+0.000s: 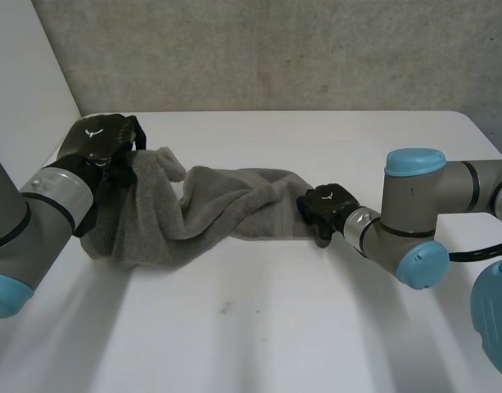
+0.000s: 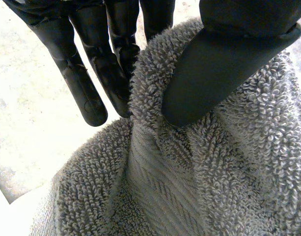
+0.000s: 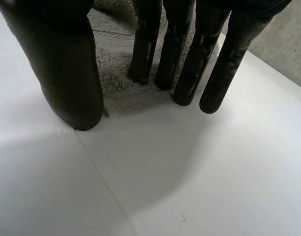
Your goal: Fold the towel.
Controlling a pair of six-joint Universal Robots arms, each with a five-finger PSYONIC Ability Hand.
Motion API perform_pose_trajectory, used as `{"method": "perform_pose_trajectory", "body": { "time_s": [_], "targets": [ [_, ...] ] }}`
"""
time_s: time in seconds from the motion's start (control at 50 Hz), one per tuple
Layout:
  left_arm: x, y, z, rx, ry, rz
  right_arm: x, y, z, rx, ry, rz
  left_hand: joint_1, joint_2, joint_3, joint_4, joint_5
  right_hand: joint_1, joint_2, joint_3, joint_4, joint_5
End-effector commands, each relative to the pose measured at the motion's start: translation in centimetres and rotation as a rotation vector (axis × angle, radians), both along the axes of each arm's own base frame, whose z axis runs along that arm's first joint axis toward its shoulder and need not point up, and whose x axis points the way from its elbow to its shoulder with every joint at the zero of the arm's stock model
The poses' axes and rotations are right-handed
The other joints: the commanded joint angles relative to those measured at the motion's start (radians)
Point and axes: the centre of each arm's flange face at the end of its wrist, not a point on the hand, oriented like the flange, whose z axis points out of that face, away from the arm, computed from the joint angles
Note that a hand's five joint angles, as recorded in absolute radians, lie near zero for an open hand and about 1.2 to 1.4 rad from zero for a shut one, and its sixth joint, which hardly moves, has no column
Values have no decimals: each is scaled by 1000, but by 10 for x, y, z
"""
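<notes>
While the grey towel (image 1: 210, 217) lies rumpled across the table (image 1: 259, 327) at centre left, no clean fold is evident: the left hand (image 1: 99, 143) pinches its raised left end, the right hand (image 1: 324, 209) rests straight-fingered, gripping nothing, at its right end, and folding appears mostly outstanding.

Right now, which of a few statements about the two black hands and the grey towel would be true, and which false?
1. The grey towel lies rumpled on the white table. True.
2. The left hand pinches one end of the towel. True.
3. The towel is folded into a neat square. False: it stretches, bunched, from hand to hand.
4. The right hand is a closed fist far from the towel. False: its fingers are straight, at the towel's other end.
</notes>
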Motion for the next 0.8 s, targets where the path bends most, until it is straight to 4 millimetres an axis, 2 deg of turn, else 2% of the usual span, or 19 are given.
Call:
{"method": "perform_pose_trajectory", "body": {
  "time_s": [0.02, 0.5, 0.64, 0.8],
  "targets": [
    [0, 0, 0, 2, 3, 2, 4, -6, 7, -30, -13, 1, 215, 182, 181, 178, 204, -10, -18, -8, -4, 9],
    [0, 0, -1, 4, 2, 1, 12, -14, 2, -51, -20, 6, 215, 182, 181, 178, 204, -1, -10, 0, 5, 17],
    [0, 0, -2, 6, 2, 1, 15, -17, 11, -71, -38, 6, 215, 182, 181, 178, 204, 125, 117, 126, 131, 143],
    [1, -1, -1, 4, 2, 4, 16, -21, 19, -92, -49, 5, 215, 182, 181, 178, 204, 148, 140, 150, 154, 167]
  ]
}}
